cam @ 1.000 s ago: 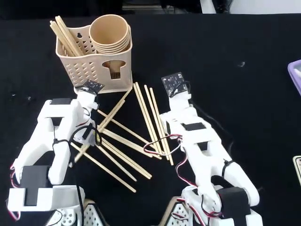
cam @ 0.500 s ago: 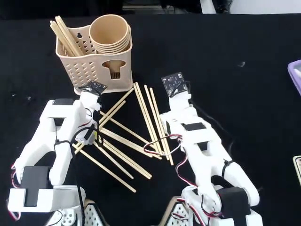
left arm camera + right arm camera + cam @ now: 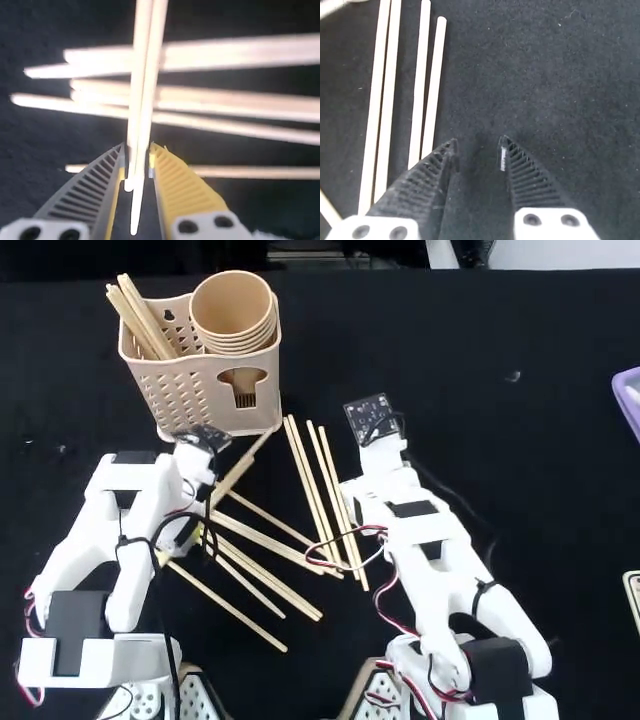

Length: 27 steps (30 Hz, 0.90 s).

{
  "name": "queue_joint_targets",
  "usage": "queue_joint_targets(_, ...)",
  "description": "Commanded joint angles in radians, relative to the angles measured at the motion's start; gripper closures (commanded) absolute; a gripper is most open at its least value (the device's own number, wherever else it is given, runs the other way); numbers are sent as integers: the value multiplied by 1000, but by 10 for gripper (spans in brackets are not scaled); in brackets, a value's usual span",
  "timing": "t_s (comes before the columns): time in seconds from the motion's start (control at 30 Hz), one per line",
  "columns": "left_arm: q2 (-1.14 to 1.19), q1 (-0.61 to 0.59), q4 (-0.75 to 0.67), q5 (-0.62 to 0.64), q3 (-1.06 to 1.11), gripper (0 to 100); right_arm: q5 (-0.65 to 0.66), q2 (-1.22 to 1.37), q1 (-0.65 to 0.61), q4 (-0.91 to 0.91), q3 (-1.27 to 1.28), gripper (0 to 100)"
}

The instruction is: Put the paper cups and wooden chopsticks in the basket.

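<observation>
A beige perforated basket [image 3: 205, 390] stands at the far left, holding a stack of paper cups [image 3: 233, 308] and a few chopsticks [image 3: 140, 318]. Several wooden chopsticks [image 3: 322, 495] lie scattered between the two arms. My left gripper [image 3: 137, 167] is shut on a pair of chopsticks [image 3: 146, 65], which cross above the loose ones [image 3: 225, 117]. From above, this held pair [image 3: 238, 468] slants toward the basket's front corner. The right gripper [image 3: 477, 148] hovers open over bare black cloth, with nothing between its fingers. Four chopsticks [image 3: 427, 95] lie just beside it.
A purple container [image 3: 628, 400] pokes in at the right edge, and a small pale object [image 3: 633, 592] sits lower on that edge. Black cloth covers the table, with open room at the far right.
The left arm has shifted a little toward the front with the chopstick pair. Loose sticks under it moved slightly. The right arm has stayed still.
</observation>
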Motion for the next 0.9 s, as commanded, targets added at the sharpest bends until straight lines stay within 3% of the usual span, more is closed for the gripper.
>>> queue_joint_targets(0.0,-14,-1,107,-68,-70,970,11,5,14,-21,-39,864)
queue_joint_targets(0.4,-74,-1,404,-196,-248,970,11,5,14,-21,-39,864)
queue_joint_targets(0.6,-388,-5,503,-242,-231,970,11,5,14,-23,-39,864)
queue_joint_targets(0.77,-660,-76,565,-265,-240,970,5,5,15,-23,-39,867)
queue_joint_targets(0.87,-773,-134,565,-261,-286,970,6,5,15,-23,-39,933)
